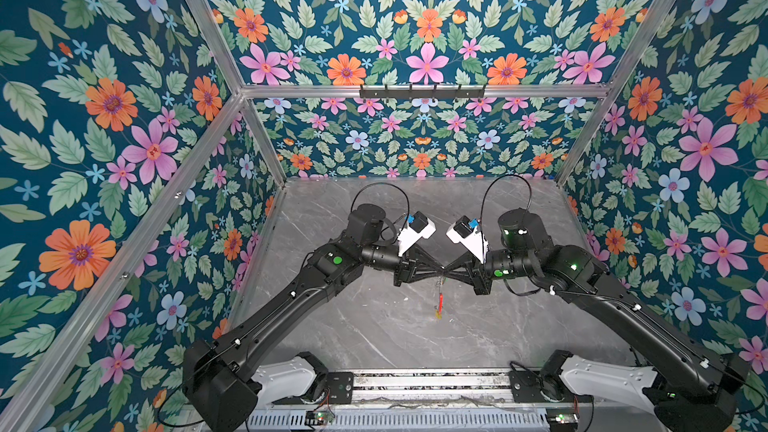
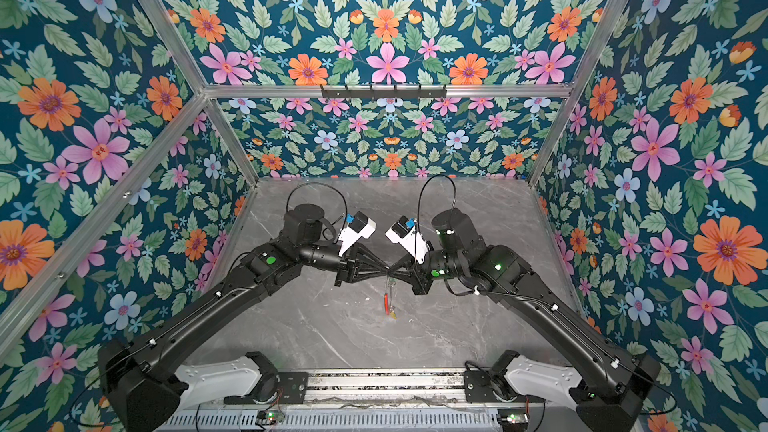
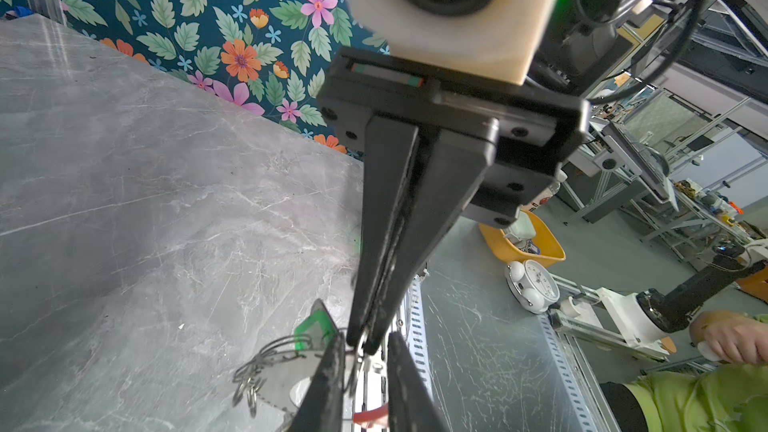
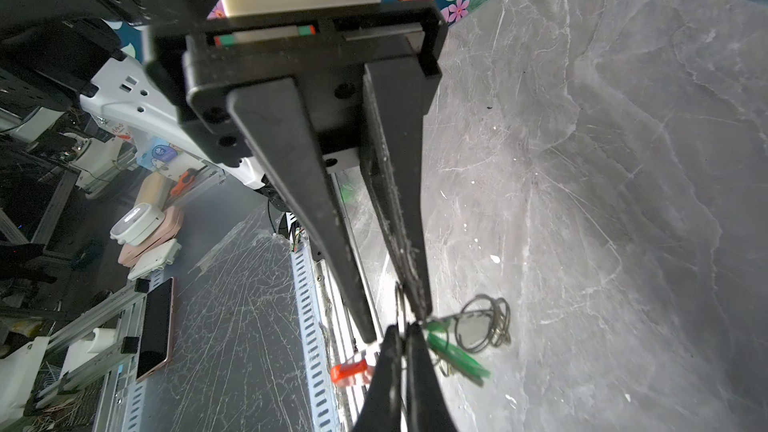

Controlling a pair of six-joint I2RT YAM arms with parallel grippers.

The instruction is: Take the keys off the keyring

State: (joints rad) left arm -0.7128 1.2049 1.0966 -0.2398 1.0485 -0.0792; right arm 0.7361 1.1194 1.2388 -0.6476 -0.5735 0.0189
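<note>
Both grippers meet tip to tip above the middle of the table. My right gripper [image 4: 403,328] is shut on the thin grey wire of the keyring [image 3: 363,344]. My left gripper [image 3: 366,336] is narrowly open, its fingers either side of the right one's tip and the wire. Under them hangs the keyring's red sleeve [image 1: 439,299], with the yellow-headed key [image 1: 438,316] at the bottom. Beside the tips are the green-headed key [image 4: 457,357] and a bunch of small silver rings [image 4: 488,322].
The grey marble table [image 1: 374,334] is walled on three sides by floral panels. An aluminium rail [image 1: 428,380] with both arm bases runs along its front edge. A black hook rack [image 1: 422,91] hangs on the back frame. A person's hand [image 3: 731,336] is outside the cell.
</note>
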